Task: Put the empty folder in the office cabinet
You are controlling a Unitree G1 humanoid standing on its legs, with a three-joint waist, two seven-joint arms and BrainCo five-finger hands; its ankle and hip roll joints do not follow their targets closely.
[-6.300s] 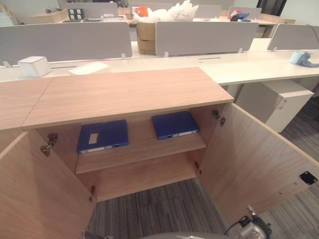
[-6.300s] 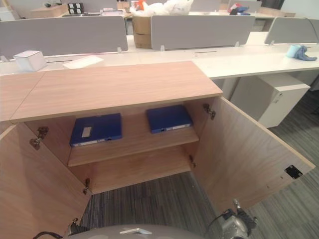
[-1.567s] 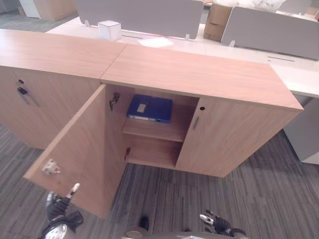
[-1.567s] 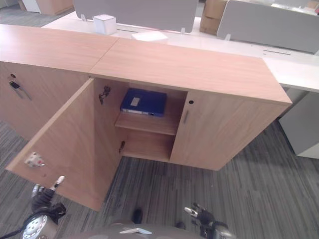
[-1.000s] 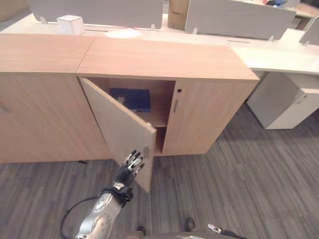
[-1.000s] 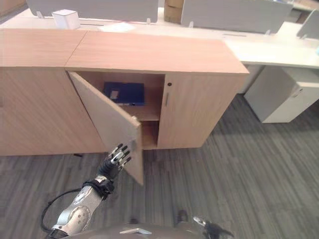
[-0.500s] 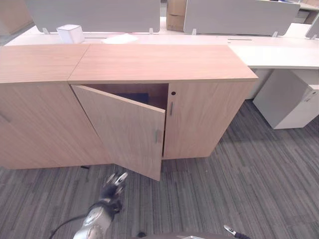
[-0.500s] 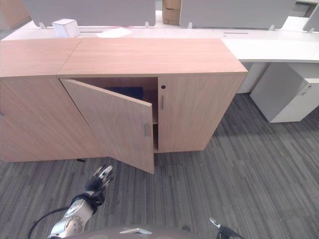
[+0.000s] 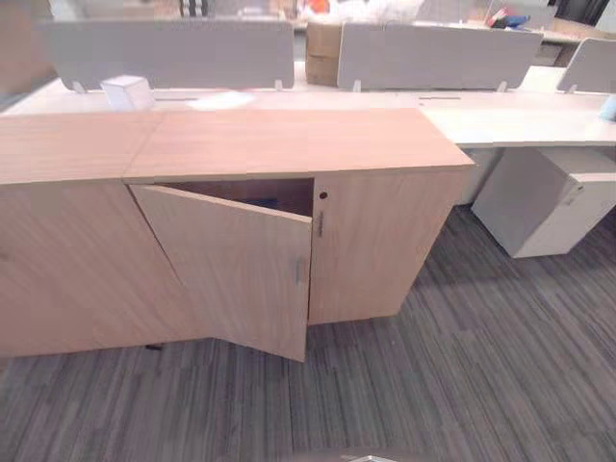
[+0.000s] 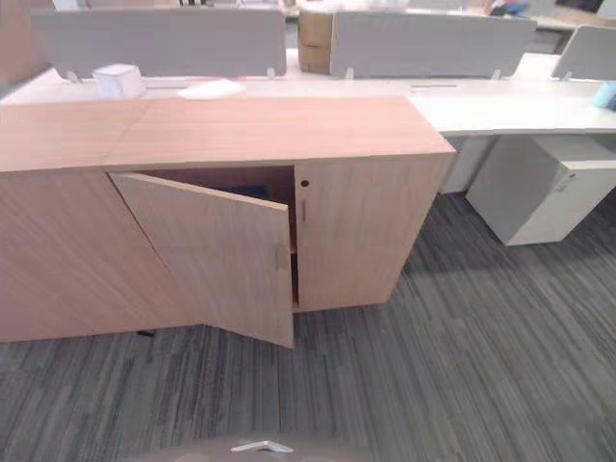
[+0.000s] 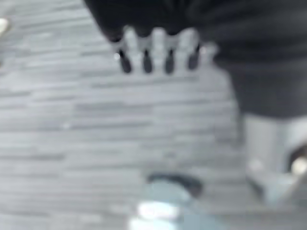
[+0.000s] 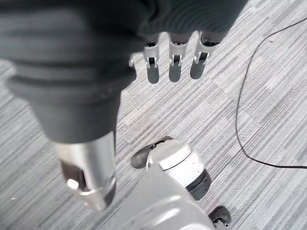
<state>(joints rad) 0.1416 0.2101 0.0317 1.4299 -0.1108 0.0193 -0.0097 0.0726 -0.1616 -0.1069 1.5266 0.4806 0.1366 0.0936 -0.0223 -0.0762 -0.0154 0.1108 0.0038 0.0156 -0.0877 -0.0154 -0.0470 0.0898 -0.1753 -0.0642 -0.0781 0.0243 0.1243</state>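
From the left eye view, the office cabinet [image 9: 289, 144] has its left door [image 9: 236, 265] ajar and right door [image 9: 380, 241] closed; a sliver of blue folder [image 9: 270, 204] shows inside, near the top edge of the opening. Left wrist view: the left hand [image 11: 156, 48] hangs over carpet [image 11: 72, 120], fingers straight, empty. Right wrist view: the right hand [image 12: 172, 60] likewise, fingers relaxed, empty.

Even bright light; left wrist view blurred, perhaps motion.
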